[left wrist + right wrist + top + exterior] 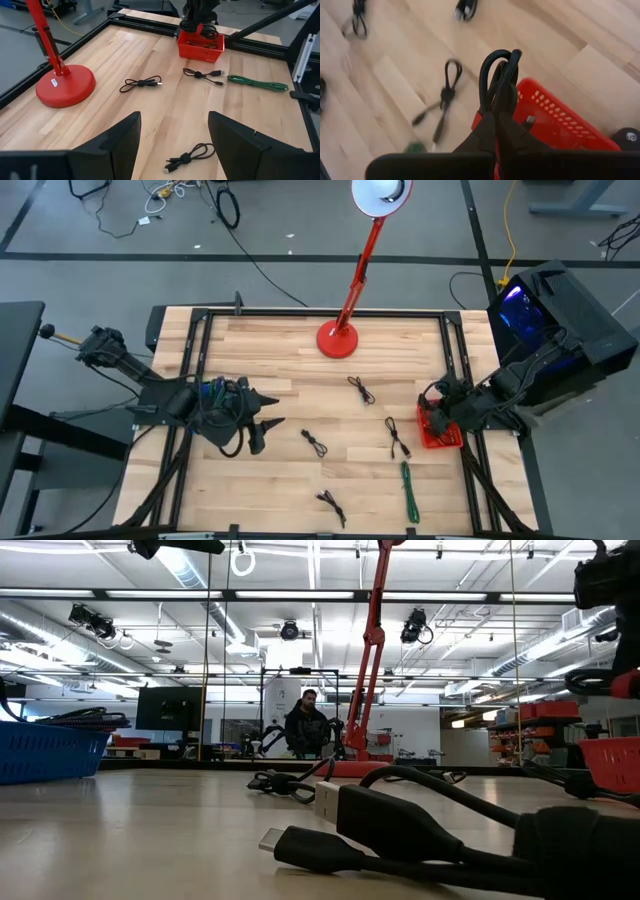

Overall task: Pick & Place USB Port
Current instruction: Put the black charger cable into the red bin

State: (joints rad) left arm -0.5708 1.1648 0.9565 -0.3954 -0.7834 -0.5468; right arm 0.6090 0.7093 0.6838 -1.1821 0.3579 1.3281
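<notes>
Right gripper (501, 107) clamped on coiled black cable (496, 75) above red basket (560, 120), tabletop's right edge. Left gripper (172, 135) partly open, holding nothing, at left.

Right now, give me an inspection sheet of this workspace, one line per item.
Surface: wooden table in a black frame.
Job's things: red basket at the right edge; coiled black cable held above its rim.
Clutter: red desk lamp at the far edge.
Grippers: right end effector shut on the coiled black cable; left end effector open above bare wood.
Cables: four black cables loose on the table, plus a green cable.
Surroundings: person behind the table; blue bin.
</notes>
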